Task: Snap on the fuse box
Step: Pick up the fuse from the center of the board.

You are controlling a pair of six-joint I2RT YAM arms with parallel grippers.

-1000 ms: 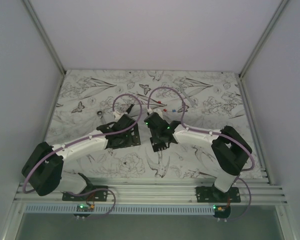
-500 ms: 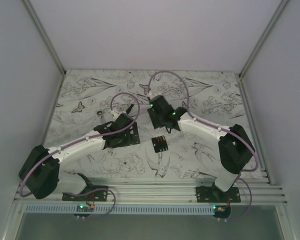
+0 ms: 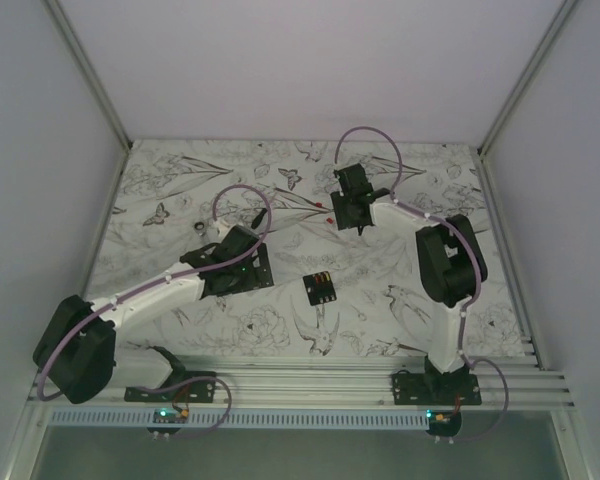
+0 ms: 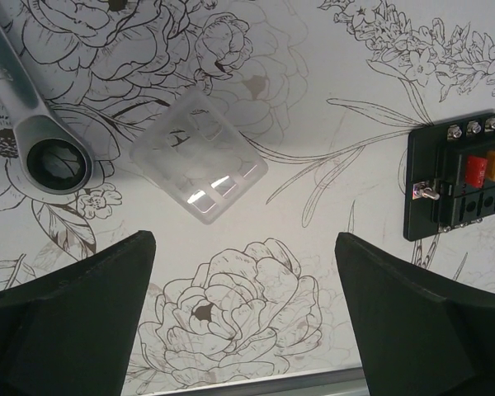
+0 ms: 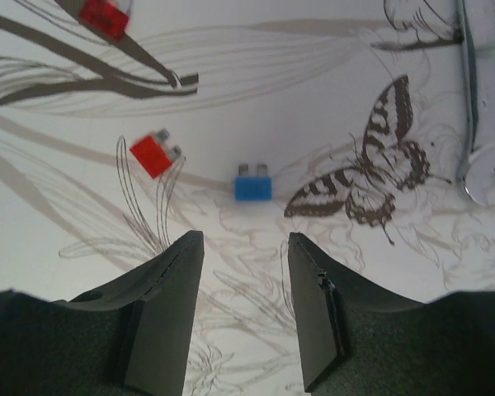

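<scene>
The fuse box (image 3: 320,288) lies flat on the flower-printed table (image 3: 380,320), about midway between the two arms, and neither gripper touches it. In the left wrist view it sits at the right edge (image 4: 455,186): a black block with a red and an orange fuse in its slots, and small silver screws along its top edge. No writing on it can be made out.

The left gripper (image 4: 243,247) hangs above the cloth with its jaws spread wide and nothing between them. Beyond its fingers (image 4: 74,318) a clear cover (image 4: 198,157) lies flat on the cloth, apart from the fuse box to its right. The ring wrench (image 4: 21,103) lies to its left. Marks on the wrench handle are too blurred to read.

The right gripper (image 5: 245,247) is farther back on the table, well apart from the fuse box. Its jaws stand a little apart and grasp nothing. Just ahead of them a blue fuse (image 5: 253,183) lies loose on the cloth, with a red fuse (image 5: 153,154) near it on the left. A second red fuse (image 5: 105,16) lies at the top edge. Another wrench (image 5: 478,82) lies along the right side, next to a printed butterfly (image 5: 379,169).
</scene>
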